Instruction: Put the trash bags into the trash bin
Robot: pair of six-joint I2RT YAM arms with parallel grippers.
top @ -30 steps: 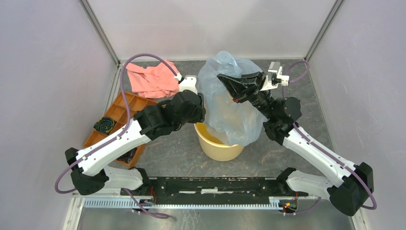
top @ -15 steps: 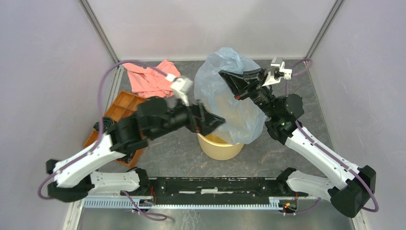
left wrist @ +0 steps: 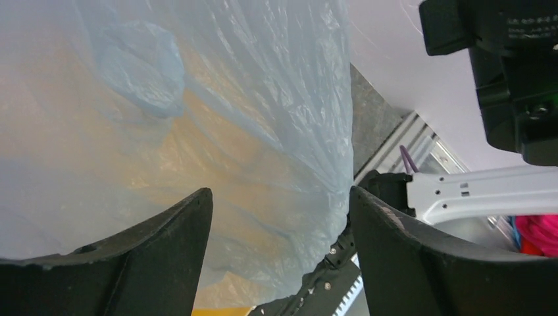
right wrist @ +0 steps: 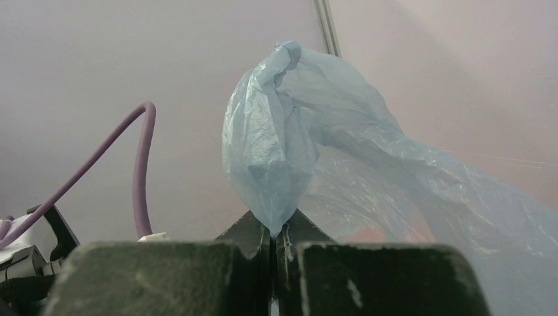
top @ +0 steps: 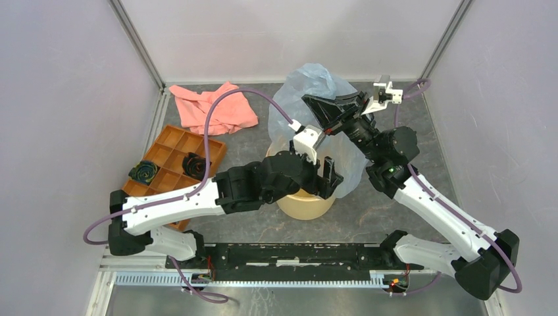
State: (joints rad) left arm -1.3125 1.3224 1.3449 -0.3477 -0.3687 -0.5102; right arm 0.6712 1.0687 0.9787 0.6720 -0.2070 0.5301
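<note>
The right pincer (right wrist: 273,227) grips a thin translucent pale blue plastic bag (right wrist: 270,151) above the round yellow plastic bucket (top: 303,207). The left pincer (left wrist: 279,197) is released over the bucket.

A lab robot cell is shown. A grey tabletop (top: 368,217) is enclosed by white walls (top: 66,99) and aluminium posts (top: 135,43).

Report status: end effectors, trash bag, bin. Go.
Right end effector shut on trash bag top, holding it up. Left end effector open at the bag's side. Bag hangs over yellow bin, not in. Left arm crosses the bin's mouth.
</note>
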